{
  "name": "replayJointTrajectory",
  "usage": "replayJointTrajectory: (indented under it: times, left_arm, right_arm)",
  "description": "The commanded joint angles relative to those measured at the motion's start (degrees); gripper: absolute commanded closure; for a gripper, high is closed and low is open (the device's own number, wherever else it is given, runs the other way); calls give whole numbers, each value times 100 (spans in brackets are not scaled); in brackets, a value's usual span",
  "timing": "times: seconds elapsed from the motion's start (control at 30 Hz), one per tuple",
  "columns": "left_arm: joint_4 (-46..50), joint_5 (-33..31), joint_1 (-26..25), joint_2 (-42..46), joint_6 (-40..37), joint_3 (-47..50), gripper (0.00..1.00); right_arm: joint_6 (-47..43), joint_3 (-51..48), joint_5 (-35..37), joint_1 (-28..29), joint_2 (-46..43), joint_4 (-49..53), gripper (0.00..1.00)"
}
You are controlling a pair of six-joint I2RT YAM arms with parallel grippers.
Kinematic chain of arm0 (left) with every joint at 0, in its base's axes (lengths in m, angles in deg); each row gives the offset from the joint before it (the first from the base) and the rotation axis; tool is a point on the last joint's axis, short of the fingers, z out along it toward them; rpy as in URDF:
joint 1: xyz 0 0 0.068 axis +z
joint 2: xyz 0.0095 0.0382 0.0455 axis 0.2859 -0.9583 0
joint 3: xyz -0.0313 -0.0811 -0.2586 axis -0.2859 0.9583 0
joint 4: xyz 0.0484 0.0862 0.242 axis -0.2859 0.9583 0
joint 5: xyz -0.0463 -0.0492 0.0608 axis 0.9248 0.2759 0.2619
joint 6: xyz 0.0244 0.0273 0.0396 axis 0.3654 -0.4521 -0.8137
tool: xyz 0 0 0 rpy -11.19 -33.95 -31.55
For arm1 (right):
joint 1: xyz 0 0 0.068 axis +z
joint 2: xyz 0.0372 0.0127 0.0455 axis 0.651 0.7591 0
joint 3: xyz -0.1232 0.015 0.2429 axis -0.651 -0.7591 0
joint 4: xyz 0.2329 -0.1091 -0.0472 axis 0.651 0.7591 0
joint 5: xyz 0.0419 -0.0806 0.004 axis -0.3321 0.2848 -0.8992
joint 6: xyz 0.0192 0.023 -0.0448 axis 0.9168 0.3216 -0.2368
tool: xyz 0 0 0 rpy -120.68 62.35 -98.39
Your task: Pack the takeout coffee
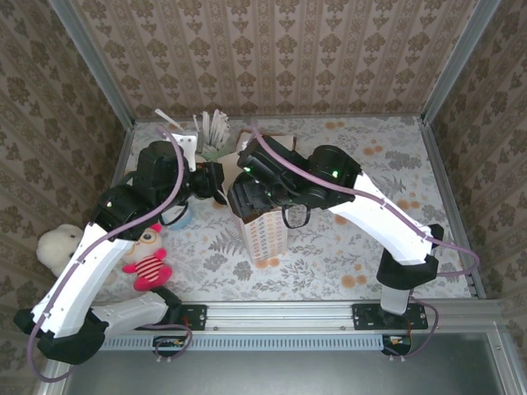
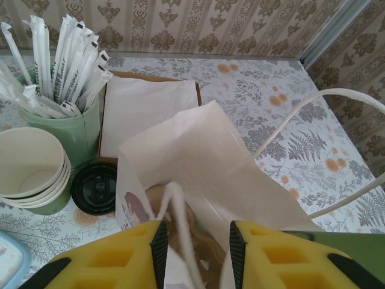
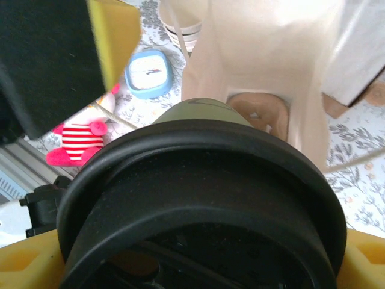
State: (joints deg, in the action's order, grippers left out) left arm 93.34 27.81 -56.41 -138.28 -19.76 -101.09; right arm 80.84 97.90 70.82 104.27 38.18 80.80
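Observation:
The takeout coffee (image 3: 201,198), a dark olive-green cup with a black lid, is close up in the right wrist view. My right gripper (image 1: 247,196) is shut on it, with yellow fingers (image 3: 24,268) at either side. The cup hangs just above and in front of the open mouth of a white paper bag (image 3: 264,54), whose brown floor shows inside. The bag (image 1: 265,234) stands upright at mid-table. My left gripper (image 2: 195,253) is at the bag's rim (image 2: 198,150), jaws apart, with the white cord handle (image 2: 180,217) and the bag's edge between them.
A pale green cup of wrapped straws (image 2: 66,129), a stack of lidless cups (image 2: 30,174), a loose black lid (image 2: 95,188) and a brown tray of napkins (image 2: 147,108) sit behind the bag. A blue square clock (image 3: 149,73) and a red striped plush (image 1: 148,267) lie to the left.

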Motion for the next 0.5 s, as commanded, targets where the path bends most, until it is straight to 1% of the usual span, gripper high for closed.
replayJointTrajectory:
  times: [0.0, 0.23, 0.4, 0.47]
  left_arm:
    - [57, 47, -52, 28, -24, 22, 67]
    - [70, -32, -47, 236, -35, 226, 73]
    - [-10, 14, -52, 276, 22, 339, 82]
    - [-131, 141, -53, 276, 69, 416, 87]
  right_arm:
    - [-2, 211, 226, 41, 257, -44, 36]
    - [31, 106, 444, -49, 407, 59, 36]
    - [111, 93, 979, -89, 463, 536, 35]
    - [111, 102, 759, -85, 514, 565, 35]
